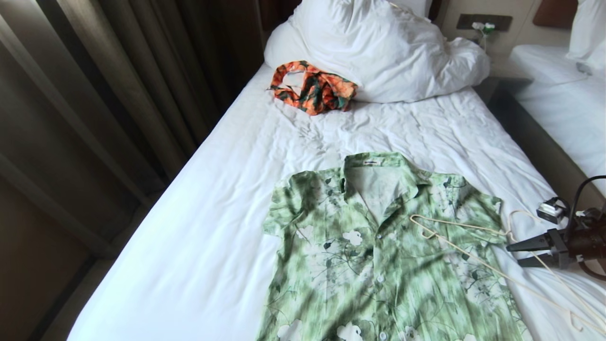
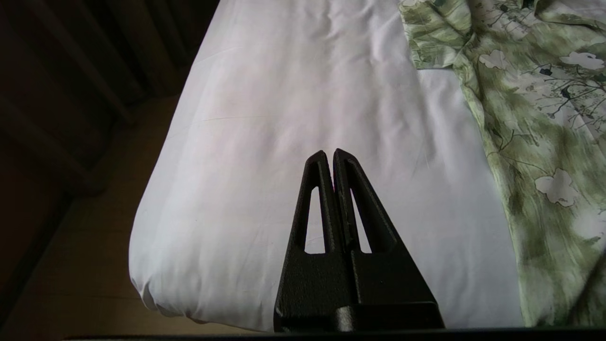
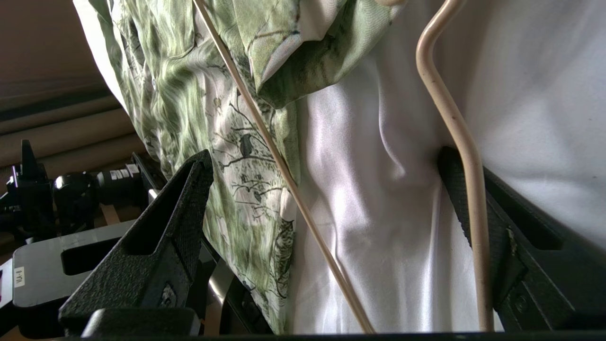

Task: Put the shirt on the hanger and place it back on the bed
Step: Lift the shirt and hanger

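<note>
Reaching wide-open right gripper (image 1: 516, 254) around hanger (image 1: 466, 228) by bed's (image 1: 199, 246) right edge, beside shirt (image 1: 378, 265); closing needed next.

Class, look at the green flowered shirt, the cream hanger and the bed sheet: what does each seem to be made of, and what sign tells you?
shirt: thin woven fabric, matte; it lies limp and creases softly.
hanger: probably plastic or coated wire; a slim, smooth cream rod with a slight sheen.
bed sheet: white cotton-like cloth, finely wrinkled, faintly glossy in the light.
</note>
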`<state>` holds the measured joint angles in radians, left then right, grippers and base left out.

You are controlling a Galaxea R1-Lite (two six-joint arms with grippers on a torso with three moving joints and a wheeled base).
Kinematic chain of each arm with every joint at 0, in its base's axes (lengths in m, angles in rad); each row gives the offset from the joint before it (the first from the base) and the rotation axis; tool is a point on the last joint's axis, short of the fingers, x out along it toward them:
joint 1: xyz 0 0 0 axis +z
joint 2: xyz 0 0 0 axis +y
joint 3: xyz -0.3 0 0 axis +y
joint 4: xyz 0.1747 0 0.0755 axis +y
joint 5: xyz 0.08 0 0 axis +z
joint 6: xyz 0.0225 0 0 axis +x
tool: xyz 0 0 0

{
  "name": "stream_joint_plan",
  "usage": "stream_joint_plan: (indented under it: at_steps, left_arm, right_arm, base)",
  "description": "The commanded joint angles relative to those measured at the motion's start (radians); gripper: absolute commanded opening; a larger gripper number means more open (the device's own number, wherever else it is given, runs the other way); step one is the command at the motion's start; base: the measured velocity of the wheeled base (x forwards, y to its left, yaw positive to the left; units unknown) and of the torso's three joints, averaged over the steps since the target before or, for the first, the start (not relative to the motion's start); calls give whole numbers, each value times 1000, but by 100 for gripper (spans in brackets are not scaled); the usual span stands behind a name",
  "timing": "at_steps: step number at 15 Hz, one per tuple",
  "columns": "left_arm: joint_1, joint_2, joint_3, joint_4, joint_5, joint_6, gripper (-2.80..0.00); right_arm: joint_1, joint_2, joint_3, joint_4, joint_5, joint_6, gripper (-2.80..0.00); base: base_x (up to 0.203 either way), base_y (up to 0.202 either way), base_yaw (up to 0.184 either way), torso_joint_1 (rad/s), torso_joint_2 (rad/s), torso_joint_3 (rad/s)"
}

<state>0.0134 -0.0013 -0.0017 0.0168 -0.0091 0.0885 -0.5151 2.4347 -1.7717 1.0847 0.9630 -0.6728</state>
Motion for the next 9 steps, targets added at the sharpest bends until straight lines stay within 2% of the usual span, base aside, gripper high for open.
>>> stream_joint_plan:
  at_steps: [1, 3, 4, 9]
  left_arm:
    - [0, 1, 0, 0, 0, 0, -280]
    - [0, 1, 0, 0, 0, 0, -280]
    - [0, 1, 0, 0, 0, 0, -280]
    - [0, 1, 0, 0, 0, 0, -280]
  right_arm:
    - [0, 0, 1, 6, 3, -5, 0]
    - [-2, 0, 1, 6, 2, -7, 0]
    - [-2, 0, 1, 6, 0, -7, -280]
    - [-3, -5, 0, 7, -4, -5, -280]
  base:
    - [0, 0, 0, 0, 0, 0]
    - [0, 0, 0, 0, 0, 0]
    - [0, 0, 0, 0, 0, 0]
    - [0, 0, 0, 0, 0, 0]
